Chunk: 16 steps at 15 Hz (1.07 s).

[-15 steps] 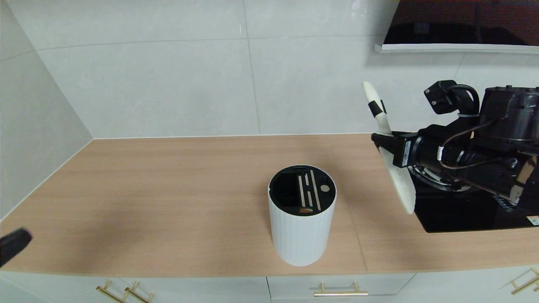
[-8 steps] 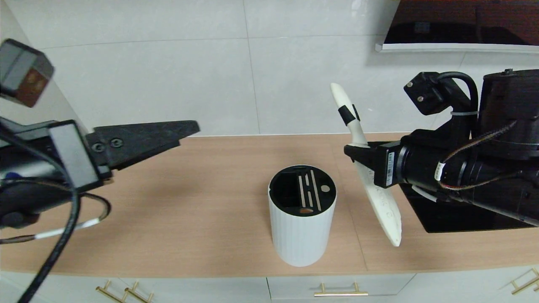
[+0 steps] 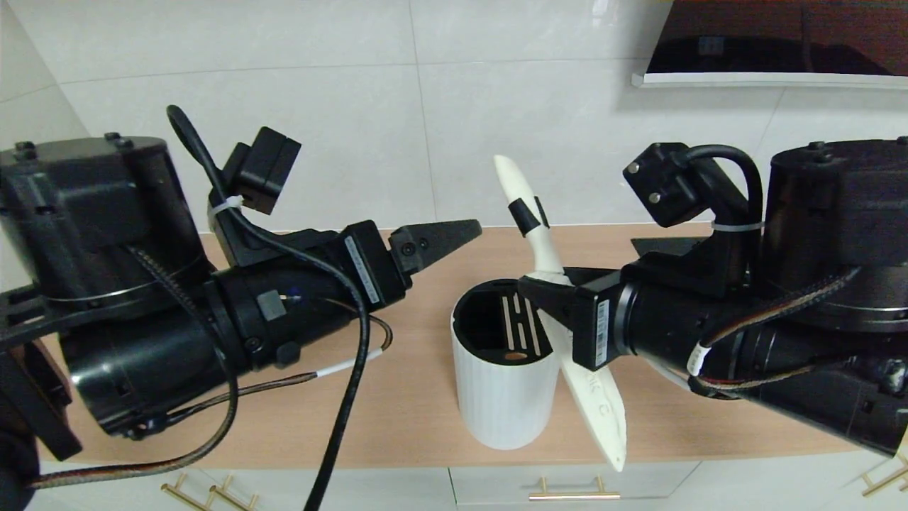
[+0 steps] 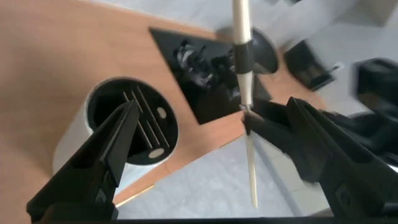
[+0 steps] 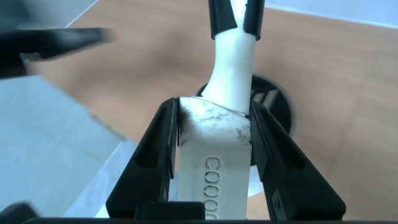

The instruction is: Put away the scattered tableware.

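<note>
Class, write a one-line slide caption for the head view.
Right gripper holds a tilted white knife near the white slotted holder on the wooden counter; open left gripper opposite.

High head, close wrist views share holder (image 3: 500, 397).

Home kitchen: wood countertop (image 3: 425, 397) w/ white wall tiles (image 3: 355, 142) behind, extractor hood (image 3: 773, 42) above, brass-handled drawers (image 3: 496, 490) below.

Black arms (image 3: 142, 333) (cables (image 3: 347, 397), white zip-ties (image 3: 225, 206)).
</note>
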Motion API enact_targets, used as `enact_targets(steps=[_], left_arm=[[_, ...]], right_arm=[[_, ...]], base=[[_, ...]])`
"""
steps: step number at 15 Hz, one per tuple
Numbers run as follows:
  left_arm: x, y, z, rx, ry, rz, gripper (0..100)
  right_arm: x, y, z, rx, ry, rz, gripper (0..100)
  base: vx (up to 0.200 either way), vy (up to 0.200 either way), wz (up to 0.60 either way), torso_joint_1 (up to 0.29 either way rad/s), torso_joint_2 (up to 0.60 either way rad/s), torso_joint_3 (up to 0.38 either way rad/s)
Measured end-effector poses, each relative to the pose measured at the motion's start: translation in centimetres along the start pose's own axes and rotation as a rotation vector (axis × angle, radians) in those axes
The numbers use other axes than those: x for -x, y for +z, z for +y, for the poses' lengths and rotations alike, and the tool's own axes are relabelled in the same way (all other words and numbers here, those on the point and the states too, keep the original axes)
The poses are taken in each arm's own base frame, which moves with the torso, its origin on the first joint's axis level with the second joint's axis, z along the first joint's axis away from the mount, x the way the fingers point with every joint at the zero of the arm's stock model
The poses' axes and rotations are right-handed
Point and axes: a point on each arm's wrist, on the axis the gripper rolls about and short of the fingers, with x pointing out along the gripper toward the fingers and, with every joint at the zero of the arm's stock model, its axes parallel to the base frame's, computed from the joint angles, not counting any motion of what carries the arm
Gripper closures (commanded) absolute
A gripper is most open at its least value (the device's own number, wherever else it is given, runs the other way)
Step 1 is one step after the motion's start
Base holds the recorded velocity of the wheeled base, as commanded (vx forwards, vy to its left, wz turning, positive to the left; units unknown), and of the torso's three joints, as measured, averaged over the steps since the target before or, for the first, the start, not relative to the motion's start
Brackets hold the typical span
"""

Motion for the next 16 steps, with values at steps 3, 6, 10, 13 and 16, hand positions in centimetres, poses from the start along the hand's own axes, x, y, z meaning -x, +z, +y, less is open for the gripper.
enact_targets(steps=[3,6,10,13,16], left_arm=[[-0.8,-0.8,-0.4,-0.002,-0.023,0.015,0],[-1.1,-1.1,-0.6,-0.003,-0.042,0.013,0],[-1.4,-1.5,-0.4,-0.001,-0.034,0.024,0],[-1.6,-1.6,-0.3,-0.002,-0.022,0.022,0],[-1.7,-1.7,-0.3,-0.002,-0.02,0.025,100]], right_arm=[[-0.4,-0.9,1.2,0.011,0.033,0.032,100],[-0.5,-1.5,2.8,-0.018,0.084,0.054,100],[-0.6,-1.9,3.8,-0.022,0.112,0.067,100],[-0.7,-2.2,4.2,-0.031,0.122,0.079,100],[-0.8,-2.2,4.3,-0.035,0.128,0.07,100]], base=[[0.0,0.0,0.0,0.0,0.0,0.0],[0.0,0.0,0.0,0.0,0.0,0.0],[0.0,0.0,0.0,0.0,0.0,0.0],[0.0,0.0,0.0,0.0,0.0,0.0],[0.0,0.0,0.0,0.0,0.0,0.0]])
